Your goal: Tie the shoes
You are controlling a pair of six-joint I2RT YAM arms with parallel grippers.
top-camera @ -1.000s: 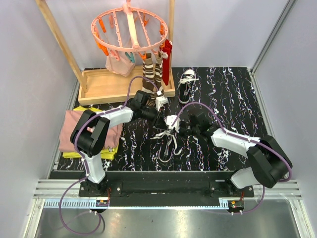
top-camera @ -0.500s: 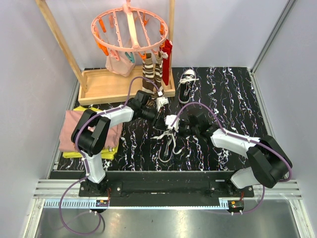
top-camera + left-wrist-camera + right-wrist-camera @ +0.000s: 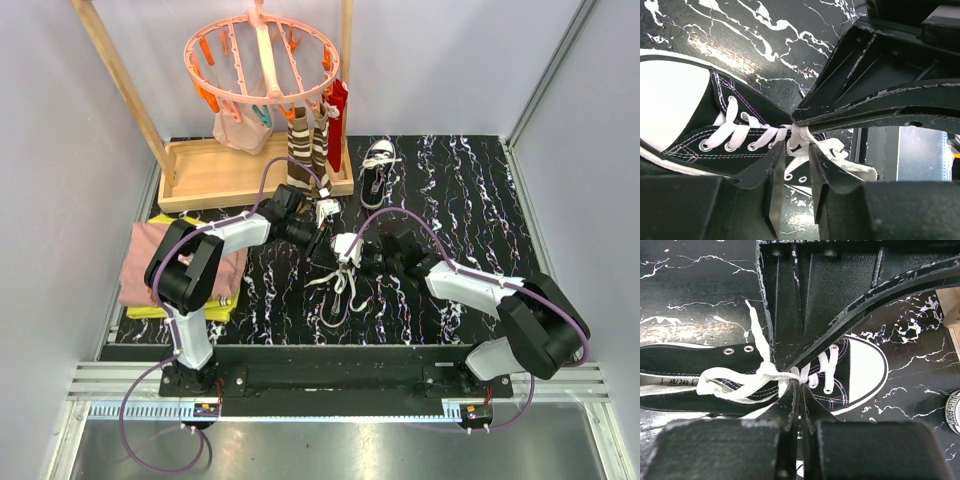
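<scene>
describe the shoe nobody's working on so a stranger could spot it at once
Start at the wooden rack base along the back left of the black marbled table. Just off its right end, beside the hanging striped socks, lies a black sneaker. Its twin sits mid-table between the two arms; this one lies alone at the back.

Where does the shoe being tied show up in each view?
Top external: shoe near picture centre.
Left wrist: shoe in the left half, toe toward the left edge.
Right wrist: shoe across the middle, toe to the right.
Shared landmark: its white toe cap.
</scene>
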